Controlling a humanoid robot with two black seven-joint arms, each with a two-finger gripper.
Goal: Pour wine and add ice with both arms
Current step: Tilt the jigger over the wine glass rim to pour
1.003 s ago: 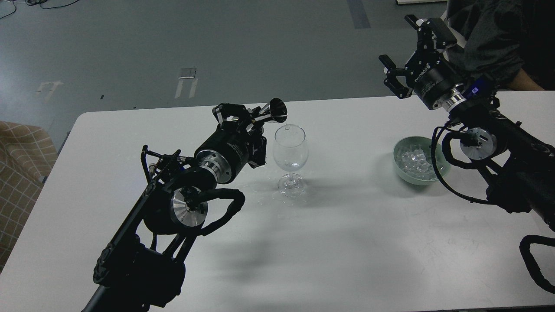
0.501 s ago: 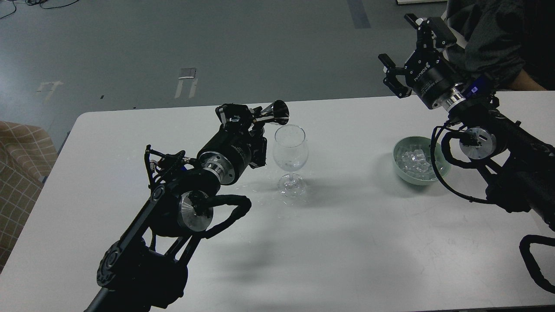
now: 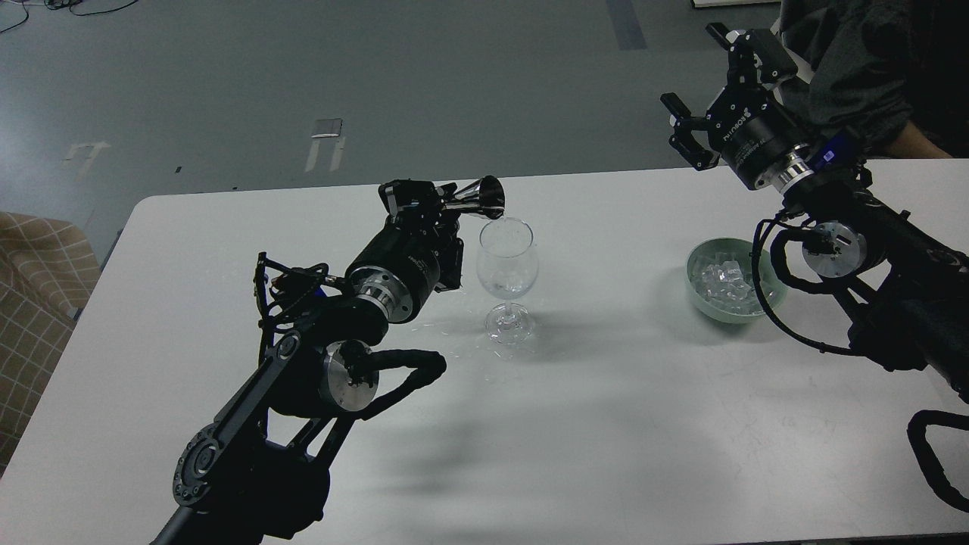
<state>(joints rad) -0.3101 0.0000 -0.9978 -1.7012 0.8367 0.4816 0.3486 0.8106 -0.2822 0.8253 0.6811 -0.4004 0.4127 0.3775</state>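
A clear stemmed wine glass [image 3: 506, 272] stands upright on the white table [image 3: 606, 424]. My left gripper [image 3: 433, 203] is shut on a shiny metal measuring cup [image 3: 480, 199], tipped on its side with its mouth just over the glass's left rim. A little clear wine [image 3: 506, 288] lies in the bottom of the bowl of the glass. The ice [image 3: 724, 281] is a heap of clear cubes in a pale green bowl [image 3: 699, 297] at the right. My right gripper [image 3: 708, 87] is open and empty, held high behind the bowl.
A person in dark clothes [image 3: 870, 68] stands at the far right behind the table. A checked beige seat [image 3: 38, 280] is at the left edge. Small drops of liquid lie on the table near the glass foot [image 3: 447, 333].
My left gripper has turned slightly in place and tipped the measuring cup further down over the glass rim. The right arm has barely moved.
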